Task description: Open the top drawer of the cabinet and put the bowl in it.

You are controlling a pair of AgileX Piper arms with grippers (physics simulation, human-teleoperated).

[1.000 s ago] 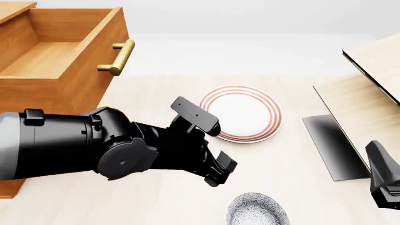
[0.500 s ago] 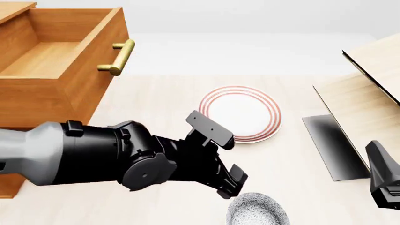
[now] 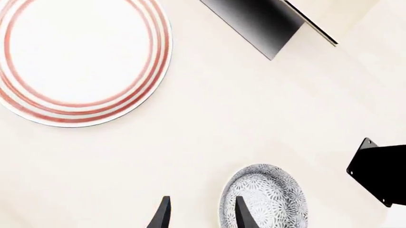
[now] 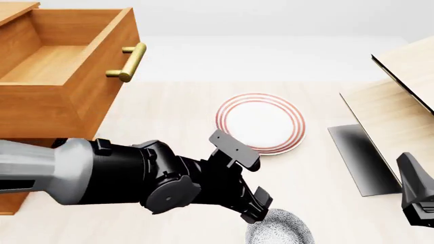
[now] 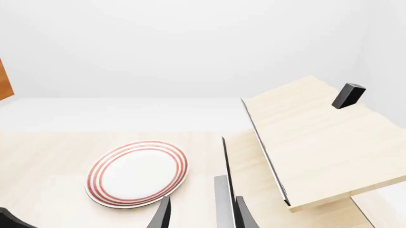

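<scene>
- The bowl (image 4: pixel 279 227) sits on the table (image 4: pixel 169 107) at the near edge of the front view, partly cut off by the frame.
- The left gripper (image 4: pixel 256 209) hangs just over the bowl's left rim; in the left wrist view one fingertip (image 3: pixel 240 212) overlaps the bowl's (image 3: pixel 265 195) rim and the other stands on the bare table beside it.
- The left fingers are spread, with nothing between them yet; whether the one fingertip touches the rim cannot be told.
- The right gripper (image 4: pixel 417 195) stays low at the right edge of the front view, well apart from the bowl; its fingers (image 5: pixel 162 216) show a gap and hold nothing.
- The drawer (image 4: pixel 64 61) stands pulled out of the cabinet (image 4: pixel 13 203) at upper left, its brass handle (image 4: pixel 129 62) facing the plate; the part of its inside that shows holds nothing.
- The plate (image 4: pixel 260 122) lies flat mid-table, beyond the left gripper, with nothing on it.
- A pale wooden box (image 4: pixel 397 109) lies at the right with its lid raised; what it holds cannot be seen.
</scene>
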